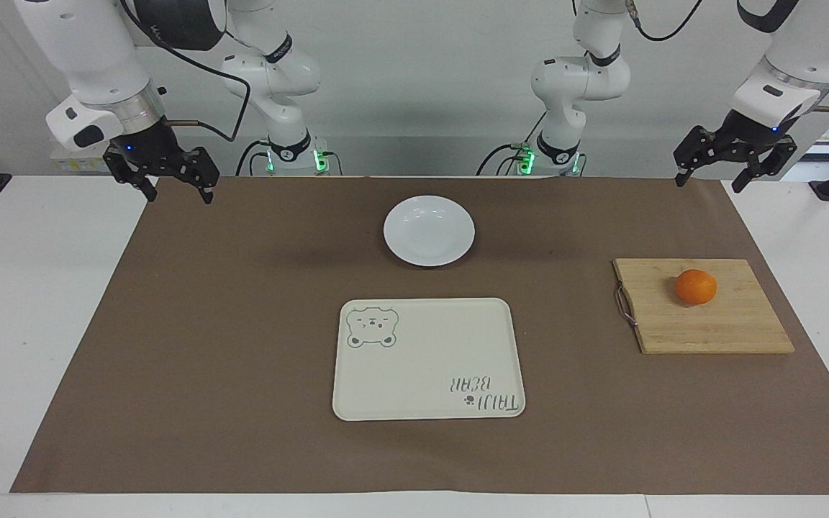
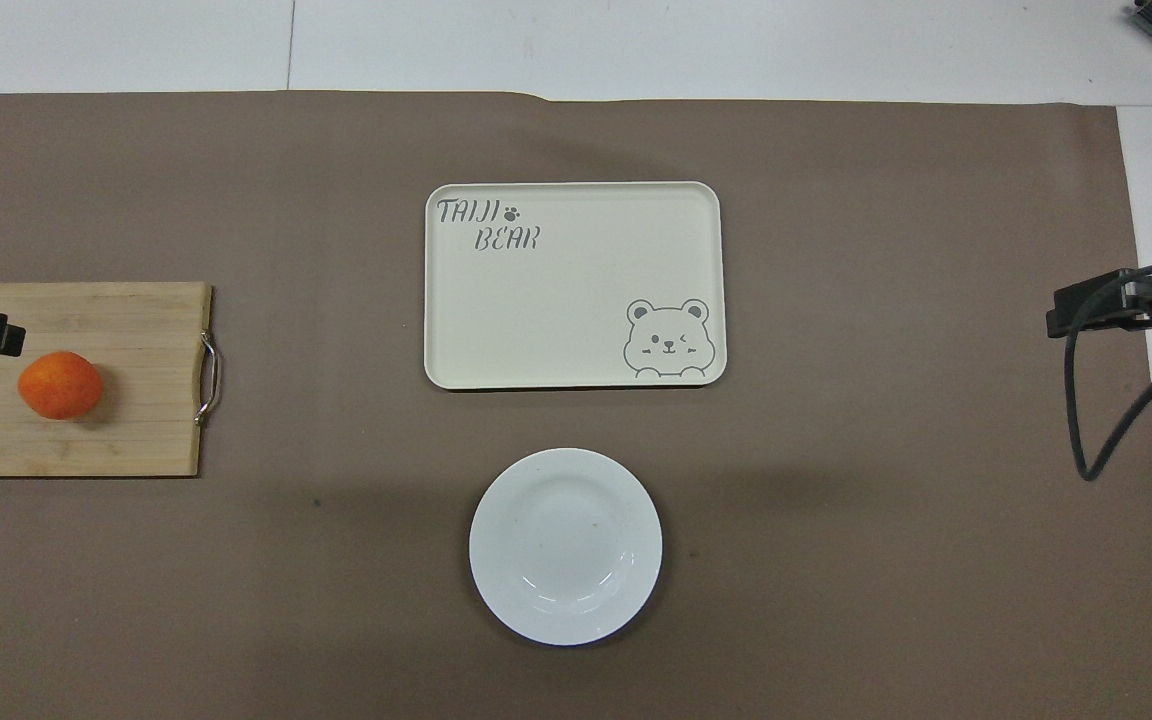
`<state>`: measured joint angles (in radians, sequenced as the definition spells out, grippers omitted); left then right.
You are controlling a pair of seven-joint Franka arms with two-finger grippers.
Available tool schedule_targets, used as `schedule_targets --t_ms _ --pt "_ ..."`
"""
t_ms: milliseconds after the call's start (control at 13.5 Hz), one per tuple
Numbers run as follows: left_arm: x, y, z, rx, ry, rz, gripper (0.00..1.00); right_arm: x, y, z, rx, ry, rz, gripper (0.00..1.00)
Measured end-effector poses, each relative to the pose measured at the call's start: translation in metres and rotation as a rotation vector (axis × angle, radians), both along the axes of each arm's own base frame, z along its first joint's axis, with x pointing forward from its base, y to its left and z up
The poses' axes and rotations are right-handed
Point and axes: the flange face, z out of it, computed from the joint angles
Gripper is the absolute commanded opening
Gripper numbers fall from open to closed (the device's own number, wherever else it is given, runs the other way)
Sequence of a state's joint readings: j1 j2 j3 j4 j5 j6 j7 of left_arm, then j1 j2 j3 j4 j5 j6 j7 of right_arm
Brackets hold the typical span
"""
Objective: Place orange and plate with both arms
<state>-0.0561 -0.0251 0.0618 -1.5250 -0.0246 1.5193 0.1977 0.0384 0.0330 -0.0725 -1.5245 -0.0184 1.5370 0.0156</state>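
Note:
The orange [image 1: 696,286] [image 2: 60,385] lies on a wooden cutting board [image 1: 702,320] [image 2: 116,440] toward the left arm's end of the table. The white plate [image 1: 429,230] [image 2: 566,545] sits empty in the middle of the table, near the robots. My left gripper [image 1: 711,180] is open and empty, up in the air by the mat's left side, about midway front to back, apart from the orange. My right gripper [image 1: 178,193] is open and empty, raised by the mat's right side, about midway front to back.
A cream tray with a bear drawing [image 1: 429,360] [image 2: 576,285] lies empty mid-table, just farther from the robots than the plate. A brown mat [image 1: 242,324] covers most of the white table. The board has a metal handle [image 1: 624,306] on its side toward the tray.

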Motion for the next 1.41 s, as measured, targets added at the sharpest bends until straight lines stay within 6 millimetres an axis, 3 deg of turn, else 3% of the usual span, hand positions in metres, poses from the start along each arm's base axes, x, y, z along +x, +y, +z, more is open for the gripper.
schedule_targets --t_ms 1407 --pt "0.0 -0.0069 0.0 0.0 0.0 -0.013 1.0 -0.0002 -0.0009 -0.0009 0.0 0.003 0.059 1.0"
